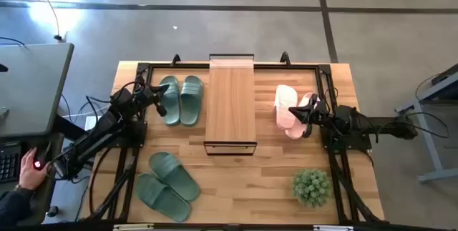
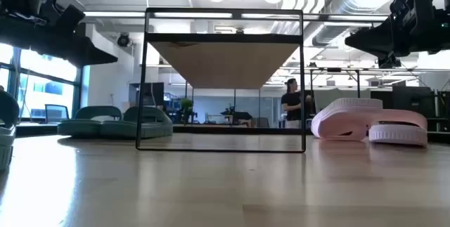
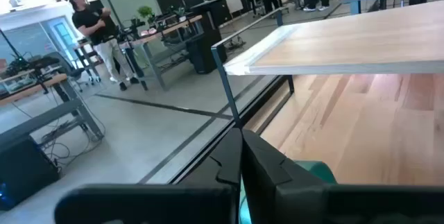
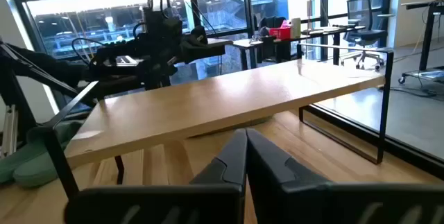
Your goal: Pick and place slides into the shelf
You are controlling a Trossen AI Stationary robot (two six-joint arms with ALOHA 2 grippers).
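The shelf, a light wood plank on a thin black frame, stands mid-table and also shows in the low view. One pair of sage-green slides lies soles-down left of it, and a second green pair lies near the near-left corner. Two pale pink slides lie right of the shelf, one overlapping the other. My left gripper is shut and hovers above the far green pair. My right gripper is shut and hovers above the pink slides.
A small potted plant stands near the table's near-right corner. A black frame rail runs around the tabletop. A person's hand rests at a desk left of the table, and people show in the room beyond.
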